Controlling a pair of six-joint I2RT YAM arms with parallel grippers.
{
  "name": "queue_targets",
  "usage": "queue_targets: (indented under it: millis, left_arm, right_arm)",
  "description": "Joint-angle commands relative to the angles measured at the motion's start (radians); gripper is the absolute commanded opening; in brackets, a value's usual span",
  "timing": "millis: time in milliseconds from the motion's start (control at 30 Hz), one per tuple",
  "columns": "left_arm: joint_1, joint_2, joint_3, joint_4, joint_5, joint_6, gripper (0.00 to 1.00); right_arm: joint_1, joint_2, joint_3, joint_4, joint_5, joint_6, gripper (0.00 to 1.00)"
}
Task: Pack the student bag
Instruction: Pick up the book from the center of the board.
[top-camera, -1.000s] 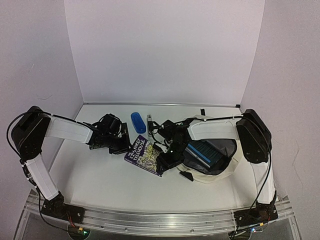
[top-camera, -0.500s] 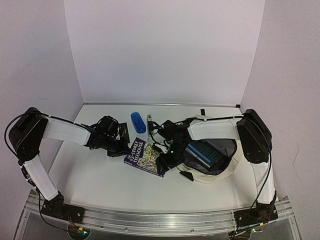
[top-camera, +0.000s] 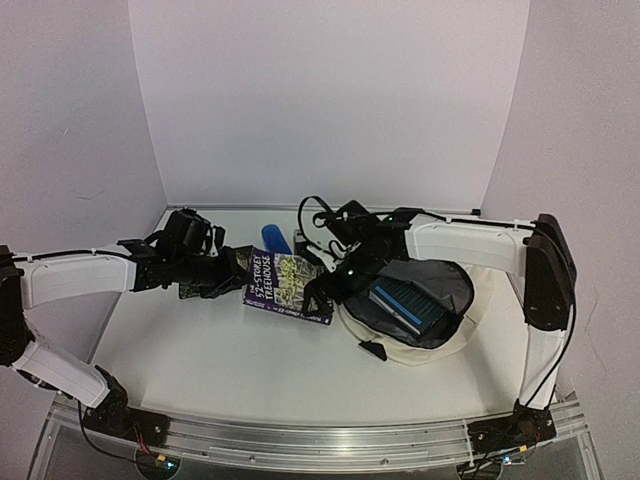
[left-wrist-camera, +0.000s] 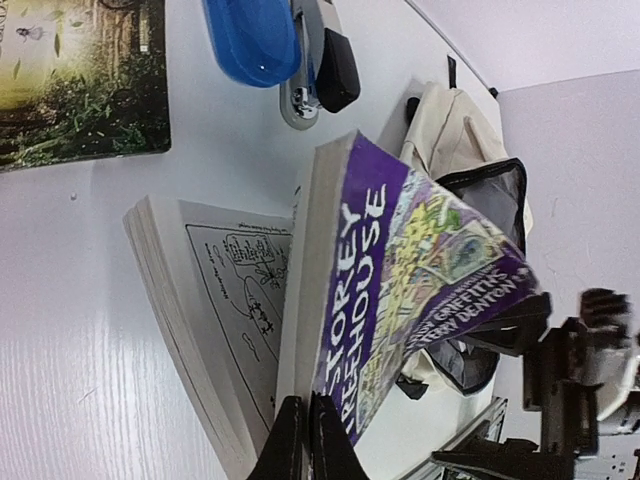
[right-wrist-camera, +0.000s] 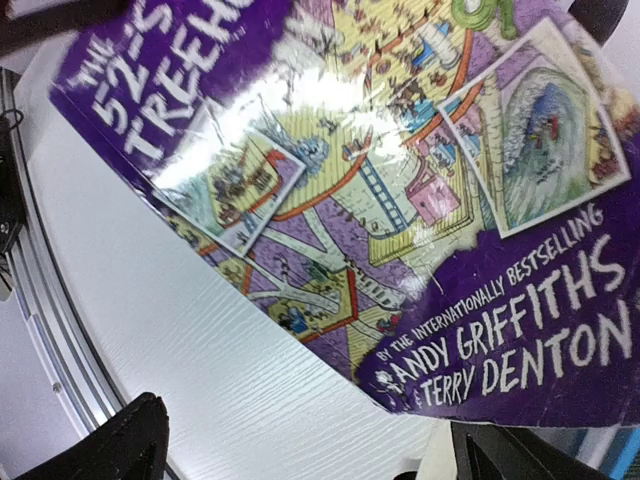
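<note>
The student bag (top-camera: 465, 318) lies open on the right of the table, with a blue ribbed notebook (top-camera: 404, 305) inside it; the bag (left-wrist-camera: 448, 126) also shows in the left wrist view. A purple paperback (top-camera: 284, 284) sits left of the bag. My left gripper (top-camera: 240, 272) is shut on the book's left edge, and in the left wrist view its fingertips (left-wrist-camera: 300, 440) pinch the purple cover (left-wrist-camera: 400, 270), lifting it off the lower pages (left-wrist-camera: 215, 300). My right gripper (top-camera: 322, 292) stands open at the book's right corner. Its wrist view shows the cover (right-wrist-camera: 400, 170) above the wide-spread fingers (right-wrist-camera: 125, 440).
A blue case (top-camera: 274, 242) and a stapler (top-camera: 298, 240) lie behind the book near the back wall, also the case (left-wrist-camera: 250, 40) and the stapler (left-wrist-camera: 318, 60) in the left wrist view. A dark picture card (left-wrist-camera: 80, 90) lies on the table beside them. A black strap tab (top-camera: 373, 350) sticks out in front of the bag.
My left gripper has closed on the book's edge and the left arm has stretched out. The right gripper has opened wide. The book has shifted up.
</note>
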Motion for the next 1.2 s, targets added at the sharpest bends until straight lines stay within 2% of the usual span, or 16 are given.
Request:
queue_targets:
  millis: [0, 200, 400, 600, 867, 1167]
  left_arm:
    - [-0.007, -0.075, 0.021, 0.002, -0.034, -0.167, 0.0]
    - [-0.007, -0.152, 0.03, -0.055, -0.098, -0.258, 0.0]
    - [-0.007, -0.208, 0.021, -0.1, -0.136, -0.318, 0.0]
    - [-0.007, -0.224, 0.019, -0.132, -0.158, -0.332, 0.0]
    - [-0.007, -0.224, -0.002, -0.089, -0.128, -0.354, 0.0]
    - [-0.007, -0.228, -0.007, -0.019, -0.069, -0.418, 0.0]
  right_arm:
    - [0.032, -0.099, 0.046, 0.096, 0.129, -0.139, 0.98]
    - [0.115, -0.11, 0.037, 0.107, 0.315, -0.28, 0.98]
    - [0.122, -0.073, 0.057, 0.104, 0.459, -0.304, 0.98]
    - [0.113, -0.071, 0.065, 0.082, 0.486, -0.279, 0.98]
    - [0.113, -0.111, 0.029, 0.095, 0.325, -0.314, 0.98]
    - [0.197, -0.024, 0.044, 0.229, 0.441, -0.408, 0.93]
